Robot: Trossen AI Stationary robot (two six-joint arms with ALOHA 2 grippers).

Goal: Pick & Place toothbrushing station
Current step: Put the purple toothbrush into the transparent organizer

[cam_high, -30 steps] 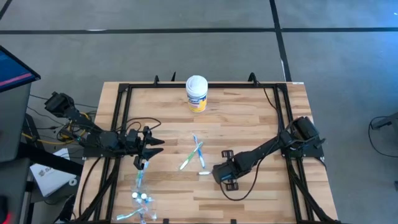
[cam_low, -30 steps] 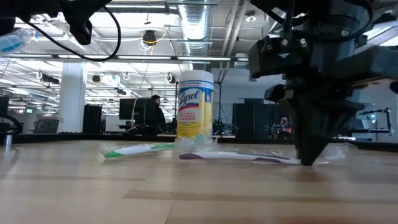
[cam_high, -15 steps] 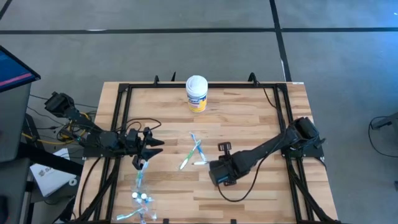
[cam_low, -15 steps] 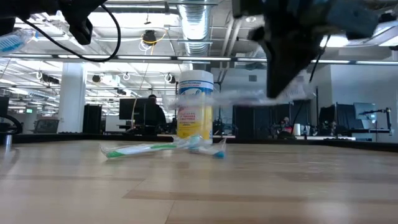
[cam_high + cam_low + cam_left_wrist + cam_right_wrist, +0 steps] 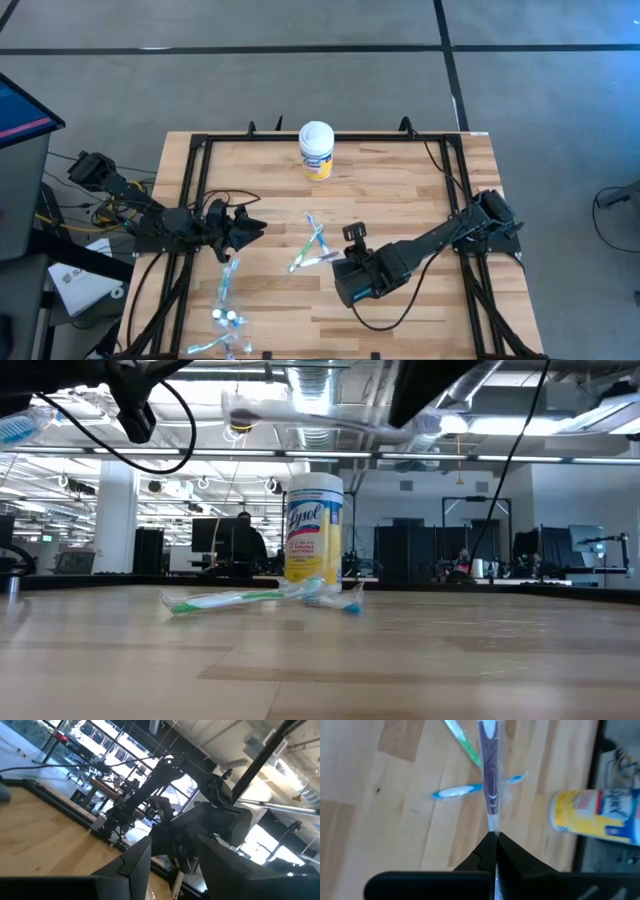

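Note:
My right gripper is shut on a clear-wrapped toothbrush with purple markings, high above the table in the low view. Under it a green toothbrush and a blue one lie crossed on the wooden table; the right wrist view shows the green one and the blue one too. More brushes lie at the near left. My left gripper is over the table's left side, part open, fingers a little apart with nothing between them. My right gripper pinches the wrapped toothbrush by one end between its two fingertips. The fingers slant down from the table's right side, and the brush runs on ahead of them. It is lifted clear of the table and lies about level in the low view.
A yellow-and-white wipes canister stands upright at the far middle of the table. A black frame rail runs along the table's sides. Cables trail behind both arms. Bare wood lies on the far right.
My right gripper has risen from the table with the wrapped toothbrush, which lay on the wood a second ago and now is lifted well clear; the gripper has also drifted a little toward the left and tipped. My left gripper has rolled about its own axis in place.

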